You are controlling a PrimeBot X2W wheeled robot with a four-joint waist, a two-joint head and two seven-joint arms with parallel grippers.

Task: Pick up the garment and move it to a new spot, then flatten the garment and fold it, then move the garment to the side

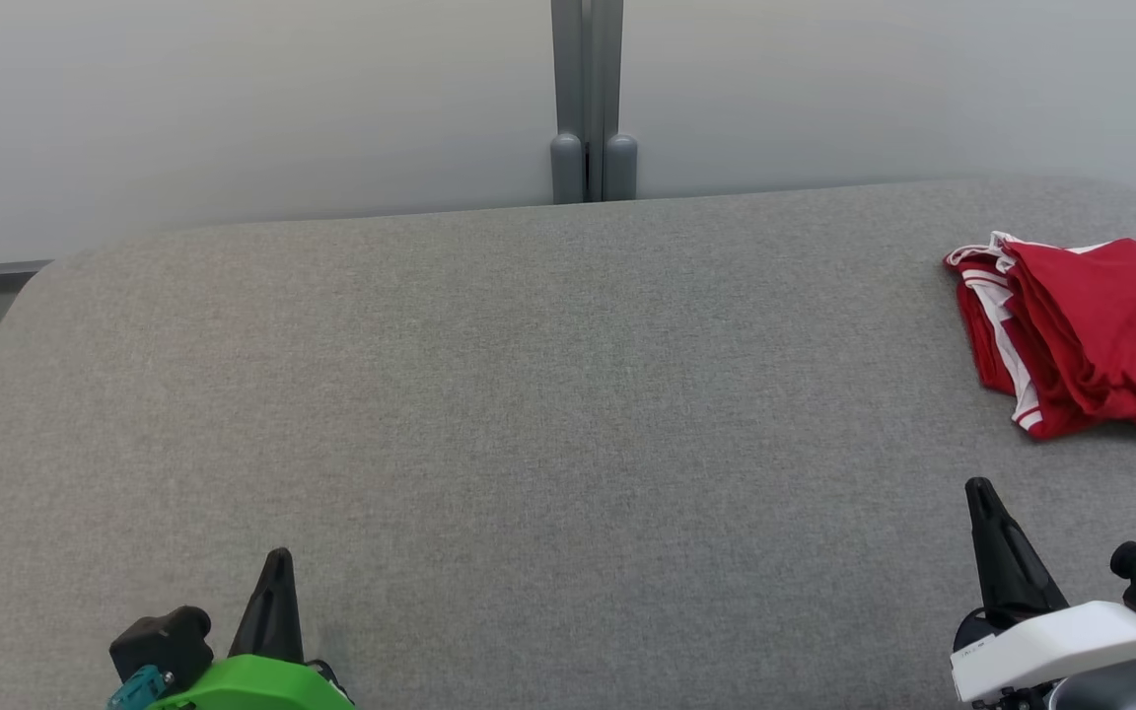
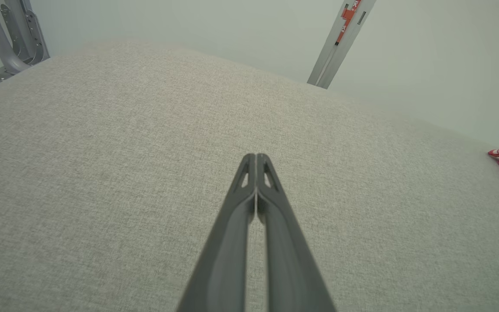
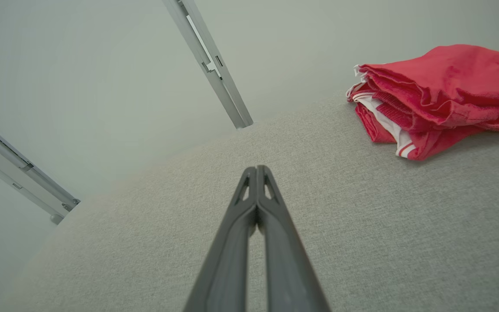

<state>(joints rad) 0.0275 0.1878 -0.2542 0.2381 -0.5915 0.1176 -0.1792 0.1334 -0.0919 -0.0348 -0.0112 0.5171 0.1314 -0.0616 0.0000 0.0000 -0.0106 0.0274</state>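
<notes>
The red garment (image 1: pixel 1081 335) lies in loose folds at the far right edge of the tabletop (image 1: pixel 529 414). The left pincer (image 1: pixel 278 562) and right pincer (image 1: pixel 979 490) are closed and empty by the near edge. Pinching only the top layer could undo the folds. A push could slide the garment off the right edge.

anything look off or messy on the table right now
Nothing is spilled or damaged. The red garment lies folded near the right side of the table, its layers slightly uneven. The left claw and right claw are shut, empty, apart from it.
</notes>
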